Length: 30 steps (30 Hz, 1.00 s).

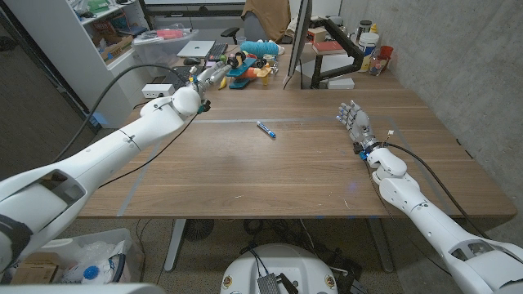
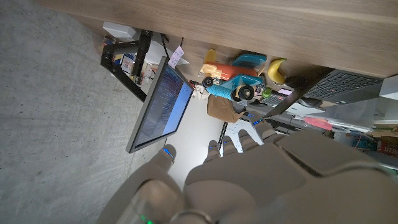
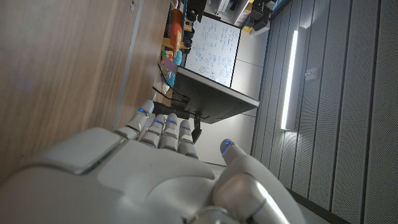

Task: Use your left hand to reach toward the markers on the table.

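A single blue marker [image 1: 265, 129] lies on the wooden table [image 1: 270, 175], a little beyond its middle. My left hand [image 1: 209, 77] hovers near the table's far left edge, well to the left of and beyond the marker, fingers stretched toward the clutter at the back and holding nothing. In the left wrist view that hand [image 2: 236, 180] shows extended fingers with nothing between them. My right hand [image 1: 354, 121] stands on the right side of the table, fingers straight, thumb apart, nothing in it; the right wrist view shows this hand [image 3: 155, 168] the same way.
Beyond the far edge stand a monitor [image 1: 298, 41], colourful toys [image 1: 253, 59], a laptop [image 1: 196, 49] and a red cup [image 1: 382, 57]. A white power strip [image 1: 157, 90] sits at the far left. A concrete wall runs along the right.
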Tool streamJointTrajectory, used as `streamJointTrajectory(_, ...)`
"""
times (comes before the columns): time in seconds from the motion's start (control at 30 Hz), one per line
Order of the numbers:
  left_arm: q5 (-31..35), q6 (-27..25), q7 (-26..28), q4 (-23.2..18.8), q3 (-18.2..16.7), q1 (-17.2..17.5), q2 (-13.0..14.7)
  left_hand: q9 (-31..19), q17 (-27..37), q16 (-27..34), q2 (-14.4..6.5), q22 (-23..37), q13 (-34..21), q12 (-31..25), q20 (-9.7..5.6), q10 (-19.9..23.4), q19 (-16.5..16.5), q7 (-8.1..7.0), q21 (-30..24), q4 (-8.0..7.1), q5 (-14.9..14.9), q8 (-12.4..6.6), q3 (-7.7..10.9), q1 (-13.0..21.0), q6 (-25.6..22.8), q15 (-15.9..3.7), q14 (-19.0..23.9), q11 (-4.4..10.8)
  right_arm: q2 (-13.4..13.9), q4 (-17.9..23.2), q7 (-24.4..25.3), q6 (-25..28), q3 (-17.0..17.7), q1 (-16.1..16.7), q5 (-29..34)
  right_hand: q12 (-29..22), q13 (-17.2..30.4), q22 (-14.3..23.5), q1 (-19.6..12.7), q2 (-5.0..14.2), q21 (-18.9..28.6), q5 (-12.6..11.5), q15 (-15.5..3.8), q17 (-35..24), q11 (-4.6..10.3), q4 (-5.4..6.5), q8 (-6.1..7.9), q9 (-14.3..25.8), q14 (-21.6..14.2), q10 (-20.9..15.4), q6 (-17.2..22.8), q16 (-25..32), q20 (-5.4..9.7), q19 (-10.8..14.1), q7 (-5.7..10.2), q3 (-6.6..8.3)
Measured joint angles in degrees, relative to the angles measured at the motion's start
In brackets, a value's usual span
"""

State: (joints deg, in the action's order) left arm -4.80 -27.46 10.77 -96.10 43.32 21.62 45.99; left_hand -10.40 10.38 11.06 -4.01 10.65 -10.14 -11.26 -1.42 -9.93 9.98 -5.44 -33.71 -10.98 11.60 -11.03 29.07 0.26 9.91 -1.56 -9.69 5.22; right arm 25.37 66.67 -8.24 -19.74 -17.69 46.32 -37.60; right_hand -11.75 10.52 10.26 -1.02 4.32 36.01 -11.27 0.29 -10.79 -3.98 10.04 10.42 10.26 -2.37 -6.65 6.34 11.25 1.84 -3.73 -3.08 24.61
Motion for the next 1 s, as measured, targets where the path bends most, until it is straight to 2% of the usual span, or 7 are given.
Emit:
streamJointTrajectory(0.4,3.81,-1.55,-3.35,-0.48,3.87,-4.60,-0.05,0.00,0.00,0.00,0.00,0.01,0.00,0.00,0.24,-0.05,-0.24,-0.10,-0.21,-0.25,0.27,0.00,-0.25,0.00,-0.09,0.00,0.00,0.04,-0.10,-0.40,-0.32,-0.49,0.12,-0.08,-0.06,0.00,0.00,0.00,0.00,0.00,-0.01,0.00,0.00,0.00,0.00,0.00,0.00,0.00,0.00,0.00,0.00,0.00,0.00,0.00,0.00,0.00)
streamJointTrajectory(0.47,3.81,-1.55,-3.35,-0.48,4.46,-5.32,-0.12,0.00,0.00,0.00,0.00,0.00,0.00,0.00,0.59,-0.05,-0.13,-0.10,-0.21,-0.25,0.27,0.00,-0.25,0.00,-0.09,0.00,0.00,0.03,-0.10,-0.40,-0.33,-0.55,0.12,-0.08,-0.07,0.00,0.00,0.00,0.00,0.00,-0.01,0.00,0.00,0.00,0.00,0.00,0.00,0.00,0.00,0.00,0.00,0.00,0.00,0.00,0.00,0.00)
streamJointTrajectory(0.5,6.45,-2.15,-5.51,-0.47,4.77,-5.64,-0.19,0.00,0.00,0.00,0.00,0.00,0.00,0.00,0.75,-0.04,-0.12,-0.10,-0.21,-0.25,0.27,0.00,-0.25,0.00,-0.09,0.00,0.00,0.04,-0.10,-0.41,-0.34,-0.59,0.22,-0.06,-0.07,0.00,0.00,0.00,0.00,0.00,-0.01,0.00,0.00,0.00,0.00,0.00,0.00,0.00,0.00,0.00,0.00,0.00,0.00,0.00,0.00,0.00)
streamJointTrajectory(0.73,7.70,-2.38,-6.46,-0.31,6.52,-7.72,-0.55,0.00,0.01,0.00,0.00,0.01,0.00,0.00,1.96,-0.01,-0.13,-0.10,-0.66,-0.02,0.49,0.00,-0.49,0.00,-0.09,0.00,0.00,0.40,-0.10,-0.40,-0.35,-0.74,0.27,0.04,-0.12,0.00,0.00,0.00,0.00,0.00,-0.01,0.00,0.00,0.00,0.00,0.00,0.00,0.00,0.00,0.00,0.00,0.00,0.22,0.22,0.00,0.00)
streamJointTrajectory(0.83,7.70,-2.38,-6.46,-0.31,7.23,-8.64,-0.70,0.00,0.01,0.27,0.00,0.01,0.00,0.00,1.96,-0.05,-0.12,-0.10,-0.66,-0.02,0.49,0.00,-0.49,0.00,-0.09,0.00,0.00,0.44,-0.10,-0.40,-0.36,-0.79,0.27,0.04,-0.18,0.00,0.00,0.00,0.00,0.00,-0.01,0.00,0.00,0.00,0.00,0.00,0.00,0.00,0.00,0.00,0.00,0.00,0.22,0.22,0.00,0.00)
streamJointTrajectory(0.87,10.65,-3.07,-9.28,-0.31,7.60,-9.10,-0.73,0.00,0.01,0.27,0.00,0.01,0.00,0.00,1.96,-0.05,-0.12,-0.10,-0.66,-0.02,0.49,0.00,-0.48,0.00,-0.09,0.00,0.00,0.44,-0.10,-0.27,-0.36,-0.82,0.41,0.18,-0.20,0.00,0.00,0.00,0.00,0.00,-0.01,0.00,0.00,0.00,0.00,0.00,0.00,0.00,0.00,0.00,0.00,0.00,0.22,0.22,0.00,0.00)
streamJointTrajectory(1.0,11.21,-3.19,-10.04,-0.22,8.68,-10.51,-0.81,-0.01,0.01,0.27,0.00,0.01,0.00,0.00,1.96,0.26,-0.12,-0.72,-0.66,0.16,0.49,-0.22,-0.66,0.00,-0.09,0.00,0.00,0.75,-0.10,-0.26,-0.41,-0.89,0.43,0.19,-0.29,0.00,0.00,0.00,0.00,0.00,-0.21,0.00,0.00,0.00,0.00,0.00,0.00,0.00,0.00,0.00,0.00,0.00,0.22,0.22,0.00,0.00)
